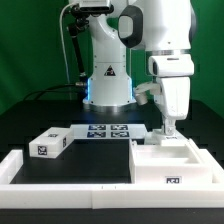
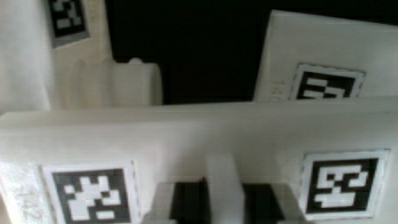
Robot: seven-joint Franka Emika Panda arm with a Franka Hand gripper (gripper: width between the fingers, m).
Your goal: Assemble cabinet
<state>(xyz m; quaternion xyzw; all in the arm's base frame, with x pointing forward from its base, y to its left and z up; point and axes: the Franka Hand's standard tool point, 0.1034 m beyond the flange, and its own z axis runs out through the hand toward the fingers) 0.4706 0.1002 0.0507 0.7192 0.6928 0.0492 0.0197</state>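
Front right corner of worktop [image 1: 90, 165]: box [image 1: 165, 162], open face up, tucked against rail [image 1: 60, 186], likely for bracing. Block [image 1: 47, 143] sits loose near left edge. Tool [image 1: 168, 128] clenched on separate white part behind box, apparently to steady it. Marker board [image 1: 105, 130] beyond.

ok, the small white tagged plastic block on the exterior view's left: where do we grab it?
Grip the small white tagged plastic block mid-length across its two long sides, coming straight down. It lies flat on the black table, clear of other parts, so both sides look free. It sits skewed, so yaw the wrist to match.
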